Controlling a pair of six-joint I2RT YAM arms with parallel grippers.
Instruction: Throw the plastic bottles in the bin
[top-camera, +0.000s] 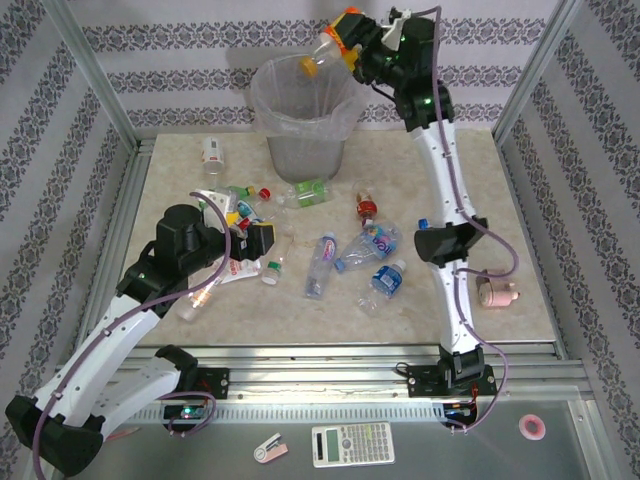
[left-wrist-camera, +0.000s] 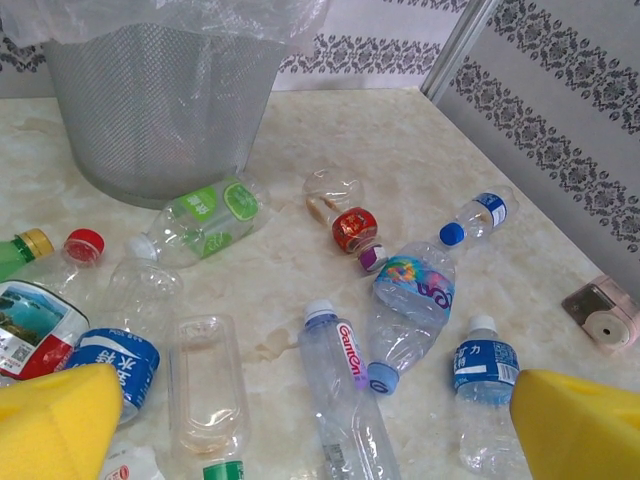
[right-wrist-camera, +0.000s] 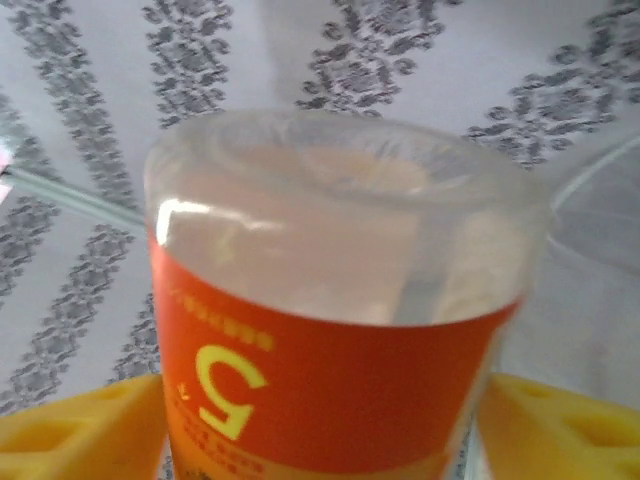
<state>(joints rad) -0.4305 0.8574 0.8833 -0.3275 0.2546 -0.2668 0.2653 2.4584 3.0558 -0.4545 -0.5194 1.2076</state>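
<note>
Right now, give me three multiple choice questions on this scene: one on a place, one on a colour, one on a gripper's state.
1. Where is the orange-labelled bottle? A inside the bin; B between the right gripper's fingers, up by the bin's rim; C between the left gripper's fingers.
2. What colour is the bin's wall? A grey; B blue; C red.
3. How is the left gripper? A shut on a bottle; B open, nothing between its pads; C shut with nothing in it.
Answers: 1 B, yellow pads flank it in the right wrist view. 2 A, grey mesh under the clear liner. 3 B, its pads stand wide apart above scattered bottles.
</note>
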